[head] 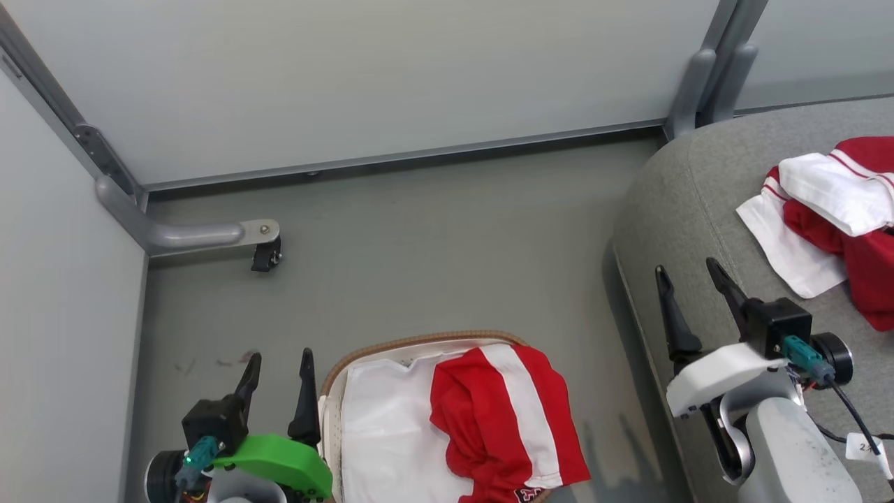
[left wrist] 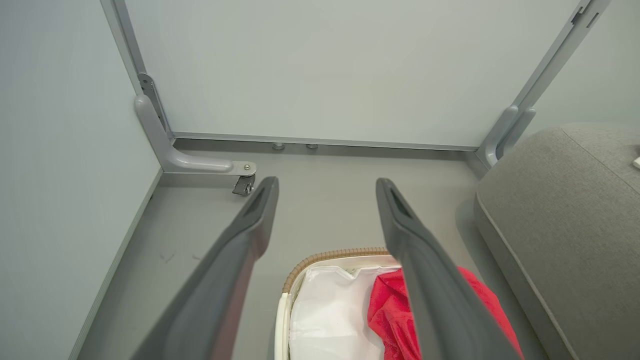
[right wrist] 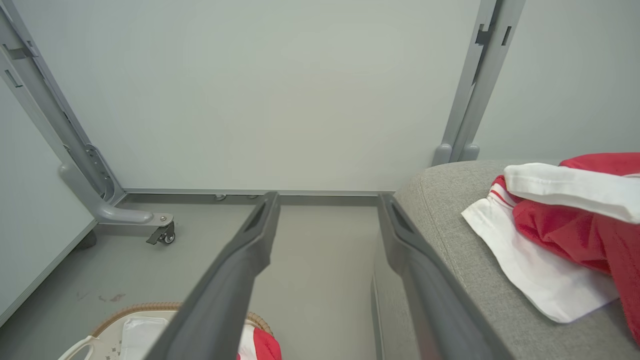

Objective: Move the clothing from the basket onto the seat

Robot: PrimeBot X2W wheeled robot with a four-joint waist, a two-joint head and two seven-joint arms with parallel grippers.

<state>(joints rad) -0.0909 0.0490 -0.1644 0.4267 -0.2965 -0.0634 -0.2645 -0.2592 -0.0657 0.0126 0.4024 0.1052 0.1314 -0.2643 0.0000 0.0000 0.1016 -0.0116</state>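
Clothing is split between two places. The panelled garment (head: 834, 234) already lies on the grey seat (head: 698, 181), well in from its rounded corner. The broad-stripe garment (head: 513, 419) sits bunched in the basket (head: 419, 342) on the floor (head: 433, 244), piled on the white liner (head: 384, 426) toward the side nearer the seat.

The left end effector (head: 279, 355) hovers just beside the basket's far rim, fingers spread and holding nothing. The right end effector (head: 684, 267) hangs over the seat's edge, likewise spread and empty.

To my eye the job is half done, and the remaining pick looks better suited to the left arm. It should come down on the raised red folds and pinch the cloth without catching the liner. Then it should lift until the hem clears the rim before swinging across, so the light basket isn't dragged or tipped.
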